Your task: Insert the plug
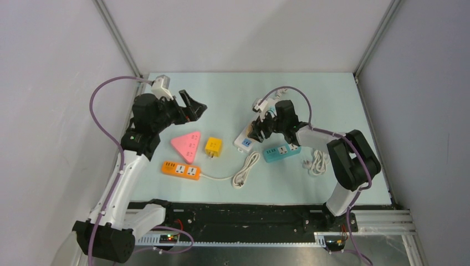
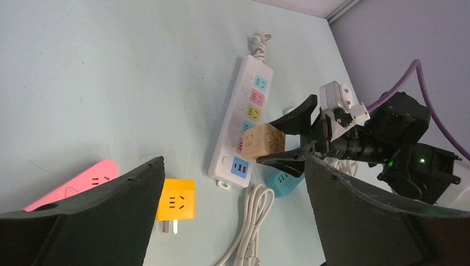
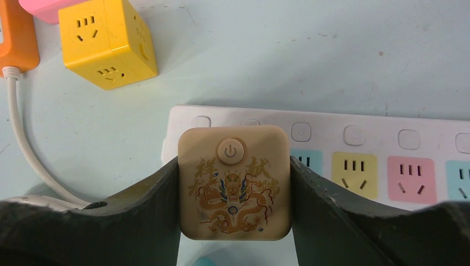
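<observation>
A tabletop seen from above, with two robot arms mounted at its near edge. The right gripper [image 1: 259, 127] reaches over the middle of the table, just right of centre. Its two dark fingers are closed snugly on the flat sides of a square beige plug [image 3: 234, 183] printed with a golden dragon and a round power button.

The plug sits directly over a white power strip [image 3: 377, 134], near the strip's left-hand, near end. It covers one socket and part of a blue one beside it. Yellow and pink sockets lie uncovered further along. The plug's pins are hidden, so it is not clear whether they have entered any slots or hang just above them.

The left gripper [image 1: 193, 108] is raised over the far left of the table, spread wide and holding nothing, well apart from the strip.

Also on the table, to the left, are a yellow cube socket [image 3: 108, 39], a pink triangular socket [image 1: 187, 145] and an orange strip [image 1: 180, 169]. A teal strip [image 1: 281, 151] lies just beside the right gripper.

The main risk appears to be misalignment. The plug's own body blocks the view of the target socket, so the pins could land on the plastic face rather than in the slots.

Nothing holds the white strip down, so a push that is off-centre or angled would likely slide or tilt it. The plug could also twist between the smooth fingers if the pins catch on one side.
</observation>
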You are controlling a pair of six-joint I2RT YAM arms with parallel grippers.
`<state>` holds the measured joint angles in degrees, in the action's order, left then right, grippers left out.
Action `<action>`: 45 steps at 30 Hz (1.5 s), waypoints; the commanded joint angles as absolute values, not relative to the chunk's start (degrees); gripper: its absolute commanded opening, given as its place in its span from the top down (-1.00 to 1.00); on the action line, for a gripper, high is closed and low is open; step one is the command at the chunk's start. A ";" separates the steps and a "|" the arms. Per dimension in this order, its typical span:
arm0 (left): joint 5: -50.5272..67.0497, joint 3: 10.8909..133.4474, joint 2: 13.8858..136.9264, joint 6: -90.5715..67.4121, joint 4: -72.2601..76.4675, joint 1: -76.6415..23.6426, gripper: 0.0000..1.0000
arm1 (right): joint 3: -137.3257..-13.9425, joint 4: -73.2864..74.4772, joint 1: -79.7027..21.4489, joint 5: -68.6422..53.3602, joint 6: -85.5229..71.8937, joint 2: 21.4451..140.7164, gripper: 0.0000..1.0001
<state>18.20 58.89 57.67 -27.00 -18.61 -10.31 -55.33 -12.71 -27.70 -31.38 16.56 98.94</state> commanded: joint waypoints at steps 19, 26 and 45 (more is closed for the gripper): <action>19.72 59.36 57.30 -28.09 -17.53 -10.04 -0.99 | -59.70 -10.49 -28.96 -28.82 14.00 102.23 1.00; 19.76 59.66 57.37 -28.09 -17.51 -10.04 -0.99 | -59.73 -5.61 -32.22 -23.96 12.20 102.72 1.00; 19.54 58.11 57.77 -27.96 -17.55 -10.01 -0.99 | -51.87 -16.15 -38.65 -10.98 3.39 103.86 1.00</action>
<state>18.74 58.81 57.71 -27.57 -18.61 -10.31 -56.90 -15.62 -36.25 -12.99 8.16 101.69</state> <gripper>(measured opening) 0.996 0.638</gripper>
